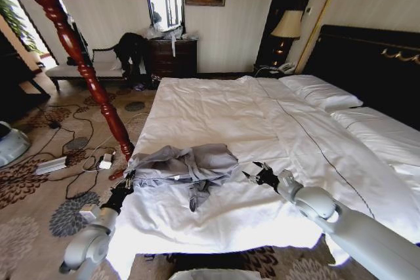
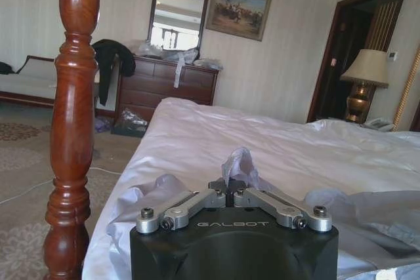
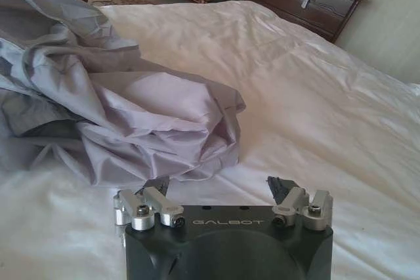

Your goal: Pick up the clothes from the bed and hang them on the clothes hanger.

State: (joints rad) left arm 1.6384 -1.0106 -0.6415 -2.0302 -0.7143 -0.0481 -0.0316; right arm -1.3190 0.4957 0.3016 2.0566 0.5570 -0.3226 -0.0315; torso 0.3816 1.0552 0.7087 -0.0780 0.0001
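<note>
White quilted bedding is filling the near ground, and I am working at the foot end of the bed (image 1: 216, 106).

Nearest me, my left gripper (image 1: 123, 190) is sitting at the bed's left edge with its fingers pressed together on a small raised fold of the clothes (image 1: 187, 164); in its wrist view I am seeing a tuft of grey-blue cloth standing up right between the closed tips. My right gripper (image 1: 262, 176) is moving low over the duvet just beside the shirt's right end, fingers spread and holding nothing.

The shirt is lying crumpled near the foot of the bed, its long axis running across the mattress from one gripper to the other. From the right gripper the bunched edge is lying just ahead and toward the robot's left, close but apart. I judge that a short reach that way would bring cloth between the open fingers.

Collar, sleeves and shoulders are folded under, so I cannot tell which part either end is.

Farther off, the hanger, a red-brown turned wooden post (image 1: 79, 57), is leaning up at left, with a dark dresser (image 1: 172, 57) beyond.
</note>
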